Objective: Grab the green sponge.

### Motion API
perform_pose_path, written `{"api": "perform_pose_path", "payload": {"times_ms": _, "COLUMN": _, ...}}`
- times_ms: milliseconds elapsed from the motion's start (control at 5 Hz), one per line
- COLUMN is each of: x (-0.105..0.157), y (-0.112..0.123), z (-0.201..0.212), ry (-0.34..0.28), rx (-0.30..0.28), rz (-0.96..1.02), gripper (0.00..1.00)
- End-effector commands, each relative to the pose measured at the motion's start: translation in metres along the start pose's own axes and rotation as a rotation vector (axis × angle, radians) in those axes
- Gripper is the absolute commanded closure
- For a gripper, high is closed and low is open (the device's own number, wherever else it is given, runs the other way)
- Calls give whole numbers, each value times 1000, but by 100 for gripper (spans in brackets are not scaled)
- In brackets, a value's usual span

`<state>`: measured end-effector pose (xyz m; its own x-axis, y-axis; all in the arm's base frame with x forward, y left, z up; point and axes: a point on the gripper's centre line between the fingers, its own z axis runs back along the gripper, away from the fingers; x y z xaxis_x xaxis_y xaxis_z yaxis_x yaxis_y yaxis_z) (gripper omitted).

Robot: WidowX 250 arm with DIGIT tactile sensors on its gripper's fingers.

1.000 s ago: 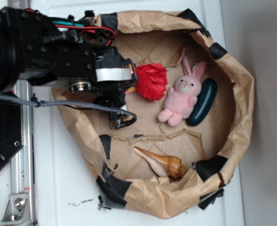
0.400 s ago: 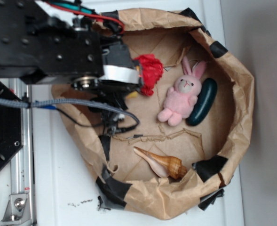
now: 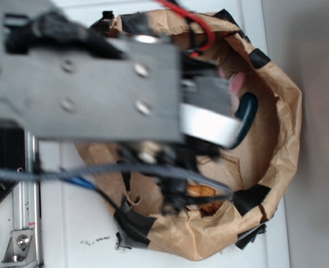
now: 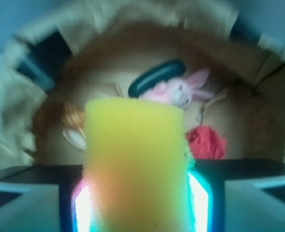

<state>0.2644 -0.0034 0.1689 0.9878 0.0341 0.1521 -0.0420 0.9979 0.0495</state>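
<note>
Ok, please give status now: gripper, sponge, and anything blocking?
Gripper shut on sponge, raised above paper basin. Sponge shows yellow in wrist view; green side not visible. Nothing blocking; pink bunny and dark green object lie below.

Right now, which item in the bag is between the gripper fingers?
The yellow-green sponge, filling the wrist view between the gripper fingers. The pink bunny, red pom-pom, dark green oblong and shell lie on the bag floor behind it.
</note>
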Motion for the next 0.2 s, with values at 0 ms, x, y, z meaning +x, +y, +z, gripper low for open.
{"api": "perform_pose_path", "payload": {"times_ms": 0, "x": 1, "y": -6, "z": 16, "ry": -42, "rx": 19, "rz": 2, "gripper": 100}}
